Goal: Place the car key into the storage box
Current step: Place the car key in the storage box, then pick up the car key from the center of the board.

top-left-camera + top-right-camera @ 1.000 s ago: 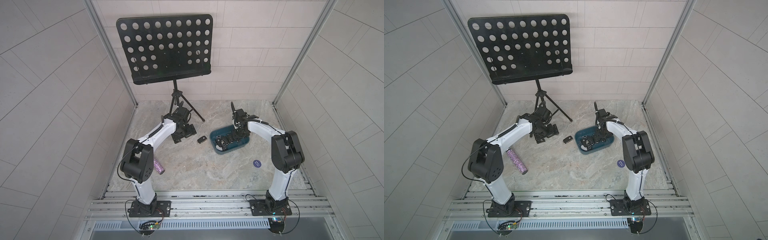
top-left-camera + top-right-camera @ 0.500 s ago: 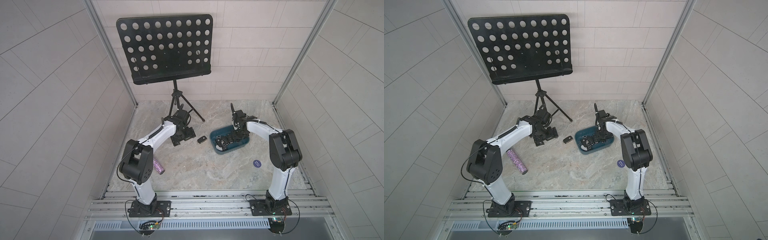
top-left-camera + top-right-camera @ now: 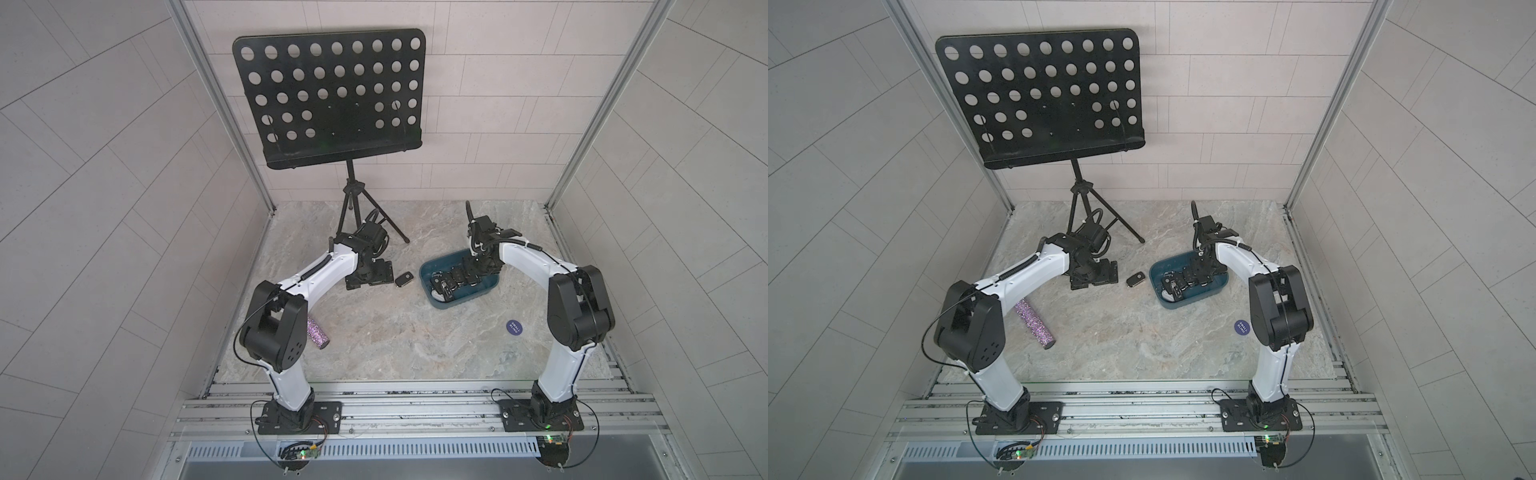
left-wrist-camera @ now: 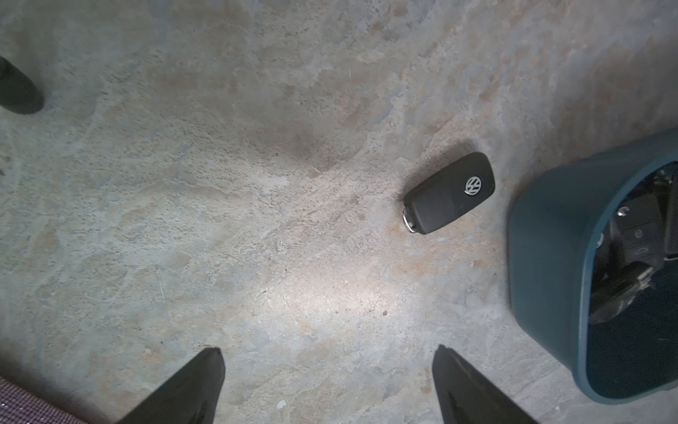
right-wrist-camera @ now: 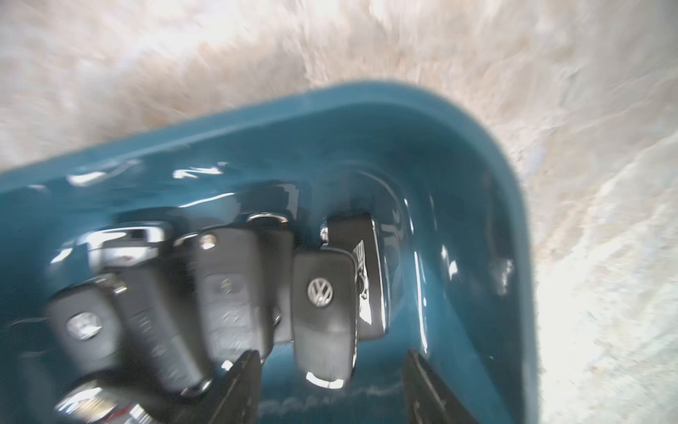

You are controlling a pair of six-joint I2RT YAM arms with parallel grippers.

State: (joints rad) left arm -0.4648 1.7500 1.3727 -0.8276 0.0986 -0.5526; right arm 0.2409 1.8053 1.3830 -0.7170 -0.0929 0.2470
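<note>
Over the storage box [image 5: 403, 106], the right gripper [image 5: 332, 354] had just spread its jaws apart. The car key [image 5: 323, 312] with the round badge lay loose between them on the box floor, beside other keys [image 5: 227, 286]. So that key looked dropped in. The left gripper [image 4: 326, 352] hung wide apart and empty above the table [image 4: 220, 183]. Another key [image 4: 449, 192] lay there just beside the box, likely next to go in.
</note>
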